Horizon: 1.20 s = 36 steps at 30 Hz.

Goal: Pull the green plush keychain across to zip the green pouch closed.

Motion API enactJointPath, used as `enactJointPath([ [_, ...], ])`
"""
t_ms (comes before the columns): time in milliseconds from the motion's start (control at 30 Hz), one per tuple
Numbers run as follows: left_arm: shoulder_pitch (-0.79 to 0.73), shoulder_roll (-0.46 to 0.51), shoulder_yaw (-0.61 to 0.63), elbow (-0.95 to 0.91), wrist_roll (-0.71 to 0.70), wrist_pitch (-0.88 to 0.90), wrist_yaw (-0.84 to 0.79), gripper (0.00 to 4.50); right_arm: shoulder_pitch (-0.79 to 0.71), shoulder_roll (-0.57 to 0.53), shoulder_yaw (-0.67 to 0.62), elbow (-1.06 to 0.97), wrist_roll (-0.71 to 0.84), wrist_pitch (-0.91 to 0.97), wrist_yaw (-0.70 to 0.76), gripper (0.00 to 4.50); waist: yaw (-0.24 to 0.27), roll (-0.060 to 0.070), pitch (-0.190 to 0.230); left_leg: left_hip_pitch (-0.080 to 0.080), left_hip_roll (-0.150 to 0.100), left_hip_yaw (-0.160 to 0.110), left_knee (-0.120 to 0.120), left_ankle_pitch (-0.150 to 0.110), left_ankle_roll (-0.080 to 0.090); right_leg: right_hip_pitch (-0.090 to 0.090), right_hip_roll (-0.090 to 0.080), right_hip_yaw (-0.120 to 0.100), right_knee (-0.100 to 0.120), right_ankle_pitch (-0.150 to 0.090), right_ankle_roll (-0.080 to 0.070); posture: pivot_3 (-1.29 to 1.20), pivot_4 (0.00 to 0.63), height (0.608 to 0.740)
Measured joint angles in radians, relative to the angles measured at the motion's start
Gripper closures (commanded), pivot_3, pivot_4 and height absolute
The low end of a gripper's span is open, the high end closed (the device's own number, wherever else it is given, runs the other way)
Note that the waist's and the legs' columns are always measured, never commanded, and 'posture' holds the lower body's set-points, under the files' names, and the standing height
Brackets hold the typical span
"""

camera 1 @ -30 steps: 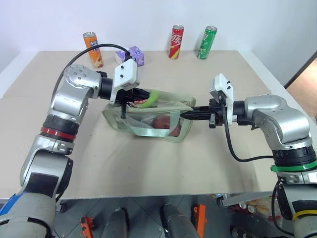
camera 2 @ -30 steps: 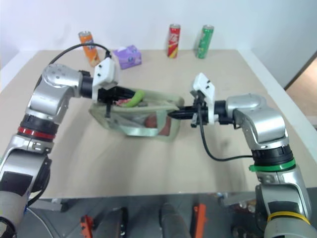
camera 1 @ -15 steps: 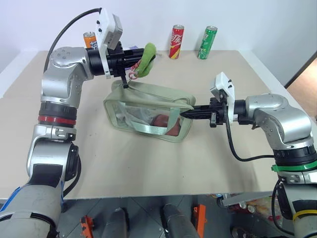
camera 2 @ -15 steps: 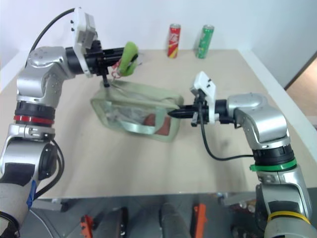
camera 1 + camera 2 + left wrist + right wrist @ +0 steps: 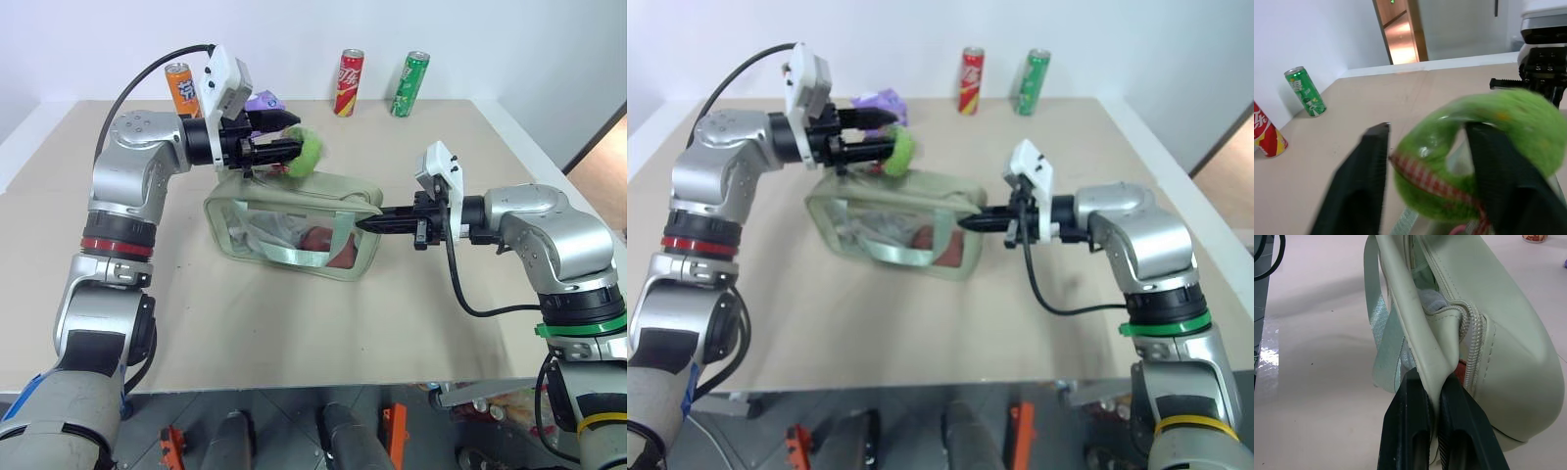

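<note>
Lying on the beige counter [image 5: 294, 323], the green pouch [image 5: 294, 230] has its long axis running from the robot's left to its right, a little slanted, with the right end nearer to the robot. Its clear window panel faces the robot, and a reddish thing shows inside through the plastic. The zipper runs along the top of the pouch, along the same long axis.

The right hand [image 5: 370, 223] is closed on the right end of the pouch; in the right wrist view its two black fingers [image 5: 1413, 431] pinch a fold of the pale green material just beside the end of the zipper. This hand points toward the robot's left.

The left hand [image 5: 290, 147] is above the left part of the pouch and points toward the robot's right. Its fingers [image 5: 1359, 186] stand apart, and the green plush keychain [image 5: 306, 151] is between them at their tips. In the left wrist view the ring of the keychain faces the camera, with a red checked band across it. I cannot tell if the fingers press on it.

At the far edge of the counter stand an orange can [image 5: 182, 88], a red can [image 5: 349, 81] and a green can [image 5: 410, 82], all upright and well apart from the pouch.
</note>
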<state>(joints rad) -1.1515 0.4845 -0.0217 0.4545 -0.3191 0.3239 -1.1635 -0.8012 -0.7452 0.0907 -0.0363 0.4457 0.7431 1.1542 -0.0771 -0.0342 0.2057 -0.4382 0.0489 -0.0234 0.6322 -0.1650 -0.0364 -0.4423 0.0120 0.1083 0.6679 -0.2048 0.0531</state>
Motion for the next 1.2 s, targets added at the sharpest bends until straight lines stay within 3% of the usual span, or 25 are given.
enactJointPath([
  [67, 0.0, 0.0, 0.0, 0.0, -0.001, 0.0, 0.001, 0.15, 0.0, 0.0, 0.0, 0.0, 0.0, 0.0, 0.0, 4.5, 0.0, 0.0, 0.0, 0.0, 0.0, 0.0, 0.0, 0.0, 0.0, 0.0, 0.0, 0.0, 0.0, 0.0, 0.0, 0.0, 0.15, 0.74],
  [100, 0.0, 0.0, 0.0, 0.001, -0.002, 0.0, 0.001, 0.06, 0.0, 0.0, 0.0, -0.001, 0.0, 0.0, -0.001, 4.5, 0.0, 0.0, 0.0, 0.0, 0.0, 0.0, 0.0, 0.0, 0.0, 0.0, 0.0, 0.0, 0.0, 0.0, 0.0, 0.0, 0.15, 0.74],
  [267, -0.006, 0.039, 0.001, -0.006, -0.011, 0.01, -0.025, 0.06, 0.0, 0.001, 0.0, -0.002, 0.001, 0.001, -0.002, 4.5, -0.003, 0.0, 0.0, 0.0, 0.0, 0.0, 0.0, 0.0, 0.0, 0.0, 0.0, 0.0, 0.0, 0.0, 0.0, 0.0, 0.15, 0.74],
  [533, 0.081, 0.298, -0.074, -0.156, 0.012, 0.056, -0.282, 0.06, 0.0, 0.006, 0.0, -0.002, 0.001, 0.001, -0.001, 4.5, -0.006, 0.0, 0.0, 0.001, 0.0, 0.0, -0.002, 0.0, 0.0, -0.001, 0.0, -0.001, 0.0, -0.001, -0.001, 0.0, 0.15, 0.74],
  [800, 0.067, 0.401, -0.088, -0.122, 0.06, 0.023, -0.347, 0.06, -0.002, 0.018, 0.0, 0.0, 0.0, -0.002, -0.001, 4.5, -0.006, 0.0, 0.0, 0.001, 0.001, 0.0, -0.001, 0.0, 0.0, -0.001, 0.0, -0.001, 0.0, -0.002, -0.004, 0.0, 0.15, 0.74],
  [1100, 0.045, 0.443, 0.04, -0.113, -0.032, 0.156, -0.305, 0.06, -0.002, 0.032, 0.0, 0.0, 0.0, -0.009, -0.002, 4.5, -0.013, 0.0, 0.0, 0.001, 0.002, 0.0, -0.001, 0.0, 0.0, -0.001, 0.001, -0.001, 0.001, -0.002, -0.002, 0.0, 0.15, 0.74],
  [1200, 0.192, 0.525, 0.093, -0.122, -0.041, 0.167, -0.306, 0.06, -0.001, 0.036, 0.003, 0.0, 0.0, -0.009, -0.002, 4.5, -0.022, 0.001, 0.0, 0.003, 0.002, 0.002, -0.004, 0.0, 0.0, -0.001, 0.0, 0.0, 0.002, -0.003, -0.004, 0.0, 0.15, 0.74],
])
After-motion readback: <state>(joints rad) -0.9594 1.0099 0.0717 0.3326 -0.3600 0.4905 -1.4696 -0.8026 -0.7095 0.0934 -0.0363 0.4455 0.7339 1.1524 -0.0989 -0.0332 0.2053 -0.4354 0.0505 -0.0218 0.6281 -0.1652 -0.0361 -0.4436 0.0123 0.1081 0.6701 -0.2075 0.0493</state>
